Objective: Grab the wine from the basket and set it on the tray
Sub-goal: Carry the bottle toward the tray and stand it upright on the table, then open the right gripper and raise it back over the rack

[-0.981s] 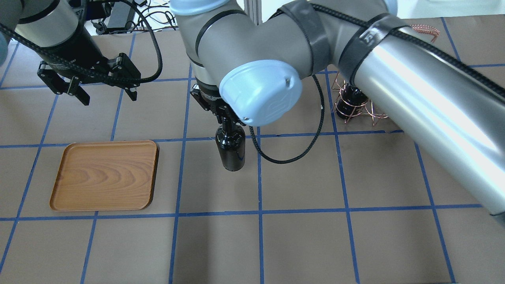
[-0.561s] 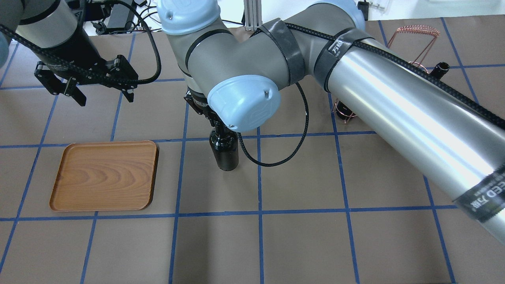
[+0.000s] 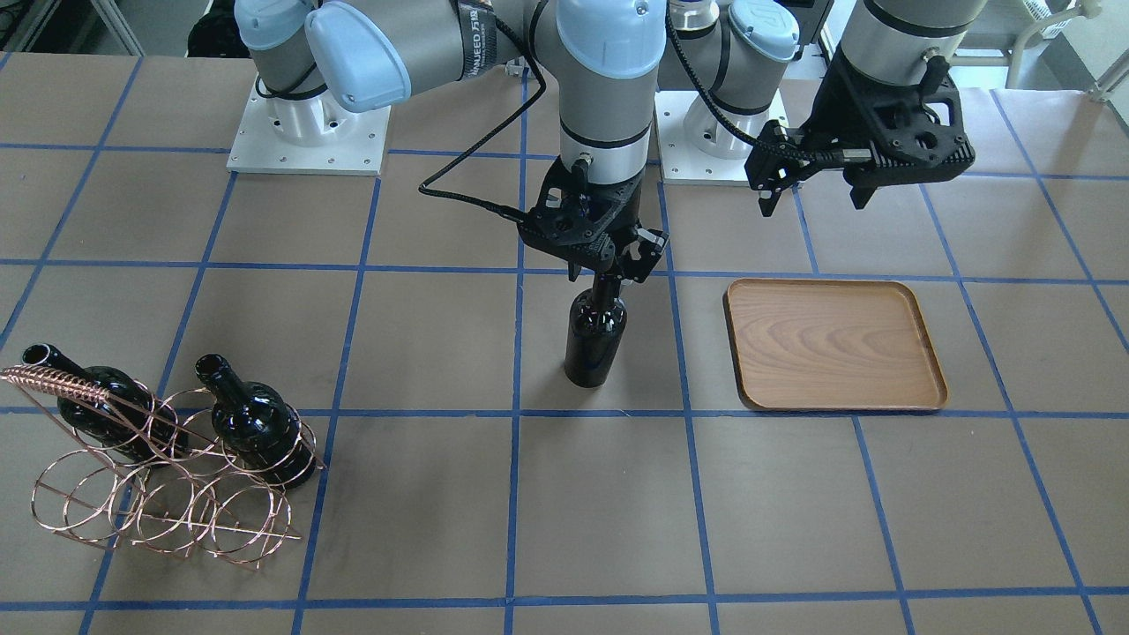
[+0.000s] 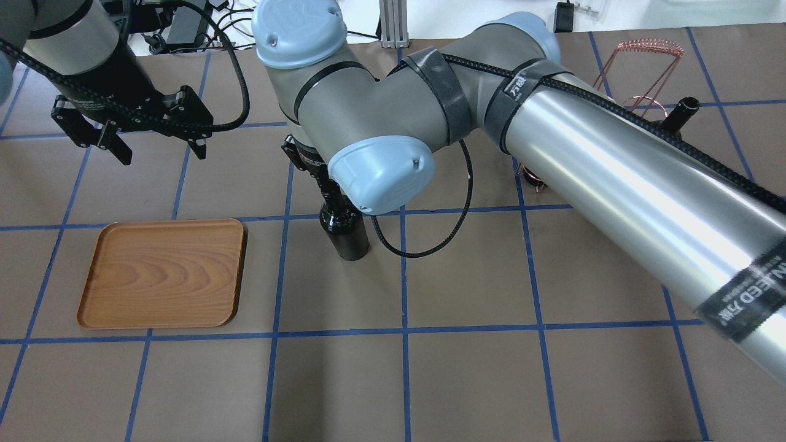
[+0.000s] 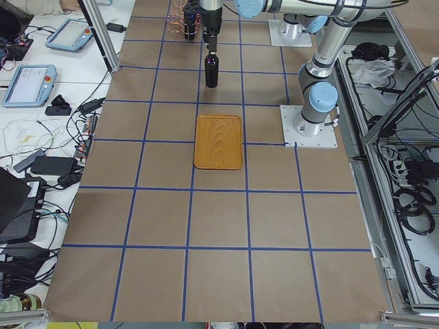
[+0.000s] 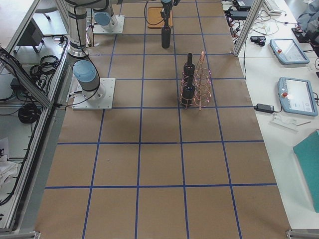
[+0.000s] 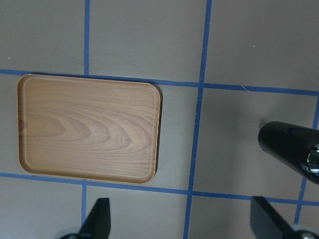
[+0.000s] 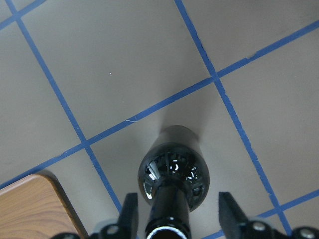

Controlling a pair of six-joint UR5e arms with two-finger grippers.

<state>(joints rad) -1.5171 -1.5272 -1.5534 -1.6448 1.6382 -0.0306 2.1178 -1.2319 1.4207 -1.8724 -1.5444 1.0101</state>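
Note:
My right gripper (image 3: 607, 280) is opening around the neck of a black wine bottle (image 3: 593, 339) that stands upright on the brown table. The bottle (image 4: 347, 236) is to the right of the wooden tray (image 4: 163, 273) in the overhead view, with a gap between them. The right wrist view looks down the bottle (image 8: 172, 172), with a tray corner (image 8: 30, 209) at lower left. My left gripper (image 4: 161, 155) is open and empty, behind the tray. The copper basket (image 3: 159, 494) holds two more bottles (image 3: 256, 423) (image 3: 97, 397).
The tray (image 3: 833, 344) has nothing on it. My right arm's long upper link (image 4: 614, 178) crosses the overhead view and hides most of the basket; the basket's handle (image 4: 645, 49) shows. Blue tape lines grid the table. The arm bases (image 3: 304, 132) stand at the back.
My right gripper has carried the bottle a little to the left, towards the tray. The left gripper has stayed almost still and open.

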